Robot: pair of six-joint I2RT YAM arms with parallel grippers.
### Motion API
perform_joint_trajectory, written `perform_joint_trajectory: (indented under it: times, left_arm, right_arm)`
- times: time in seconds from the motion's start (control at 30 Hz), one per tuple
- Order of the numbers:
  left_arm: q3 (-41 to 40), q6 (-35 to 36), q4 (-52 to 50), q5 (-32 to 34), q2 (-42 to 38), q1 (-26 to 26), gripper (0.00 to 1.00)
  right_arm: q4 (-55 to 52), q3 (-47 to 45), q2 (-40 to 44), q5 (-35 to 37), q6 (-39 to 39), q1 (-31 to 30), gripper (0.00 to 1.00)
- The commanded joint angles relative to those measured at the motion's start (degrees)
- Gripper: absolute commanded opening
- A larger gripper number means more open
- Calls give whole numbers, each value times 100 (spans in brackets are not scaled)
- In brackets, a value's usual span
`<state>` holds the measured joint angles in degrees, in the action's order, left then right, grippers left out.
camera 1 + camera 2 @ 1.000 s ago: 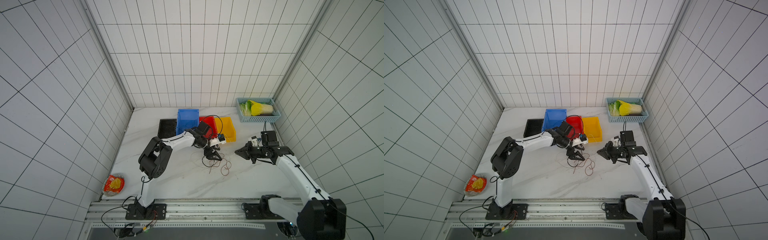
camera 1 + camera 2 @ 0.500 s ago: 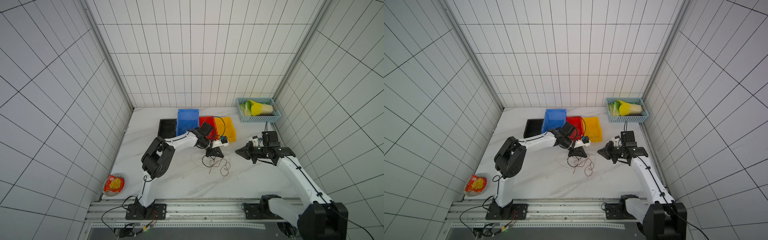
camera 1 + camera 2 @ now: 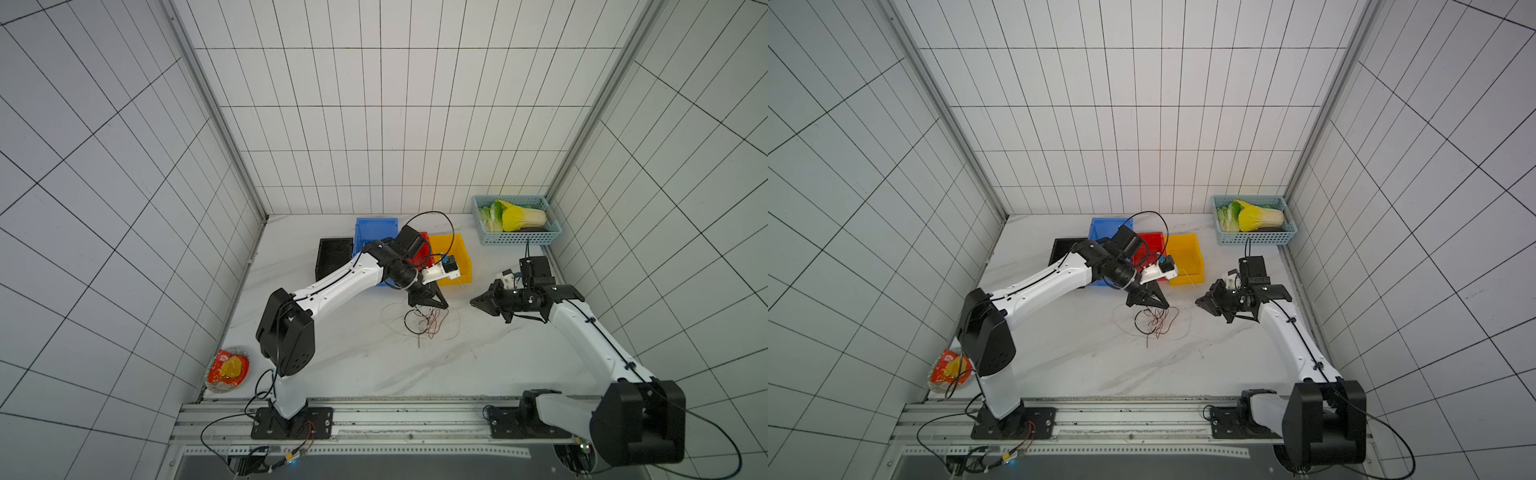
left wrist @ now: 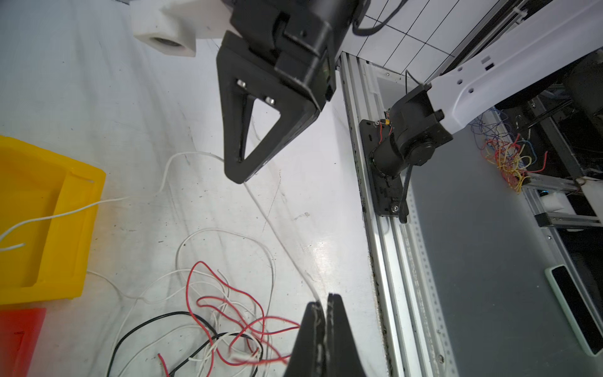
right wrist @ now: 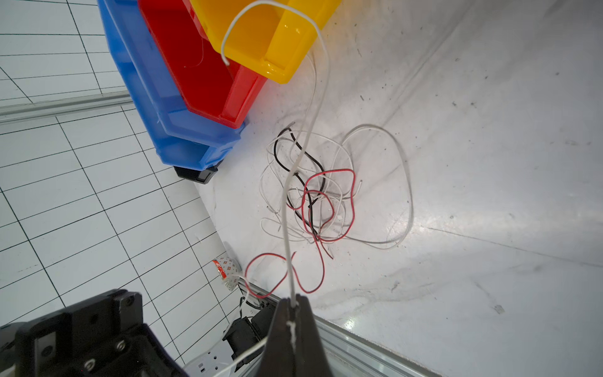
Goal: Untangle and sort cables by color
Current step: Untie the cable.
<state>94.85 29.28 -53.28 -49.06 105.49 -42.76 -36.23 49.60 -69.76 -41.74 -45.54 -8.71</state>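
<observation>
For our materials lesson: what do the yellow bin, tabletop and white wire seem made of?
The yellow bin is probably moulded plastic: even colour, glossy walls, rounded lip. The tabletop looks like polished marble or a marble-look slab: grey veins, glare. The white wire likely has a smooth plastic sheath, core unseen: thin, in loose curves.

Left gripper point(image 4: 325, 303) has its jaws pressed together, pinching a white cable point(image 4: 277, 238) at the tips. The cable runs straight up to the right gripper point(image 4: 240, 174), also closed on it, then curves over the rim into the yellow bin point(image 4: 65, 228). Loose red, black and white cables point(image 4: 225, 310) lie tangled on the marble table point(image 4: 114, 114) just beside the left gripper. Red bin point(image 4: 19, 339) corner is beside the yellow bin.
</observation>
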Motion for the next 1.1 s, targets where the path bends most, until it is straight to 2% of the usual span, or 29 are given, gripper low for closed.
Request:
perform_joint_trajectory:
  times: [0.0, 0.2, 0.33, 0.43, 0.53, 0.67, 0.8, 0.9, 1.07]
  left_arm:
    - [203, -529, -99, -134, -2, 64, 0]
    - [949, -1169, 1006, 61, 707, 446, 0]
    - [1615, -1717, 1421, -367, 1189, 609, 1]
    - [1737, -2102, 1996, -522, 1330, 612, 2]
    - [1972, -2342, 2226, -331, 1625, 616, 10]
    - [1987, -2356, 2565, 142, 1930, 664, 33]
    - [1851, -2414, 2585, 137, 2023, 739, 45]
    - [1521, -2407, 2523, 14, 1760, 846, 53]
    - [439, -1819, 2219, -11, 858, 1115, 60]
  right_arm:
    - [301, 452, -129, 600, 124, 10, 0]
    - [655, 1373, -731, 1021, 50, -201, 0]
    - [766, 2160, -1165, 1164, -25, -382, 0]
    - [857, 2623, -1488, 1448, 146, -395, 0]
    - [799, 3103, -1960, 1521, 359, -396, 0]
    - [862, 3461, -2475, 1701, 463, -386, 0]
    - [723, 3782, -2880, 2025, 791, -386, 0]
    - [153, 4338, -3159, 2395, 1339, -461, 0]
    - [97, 4454, -2885, 1597, 1101, -481, 0]
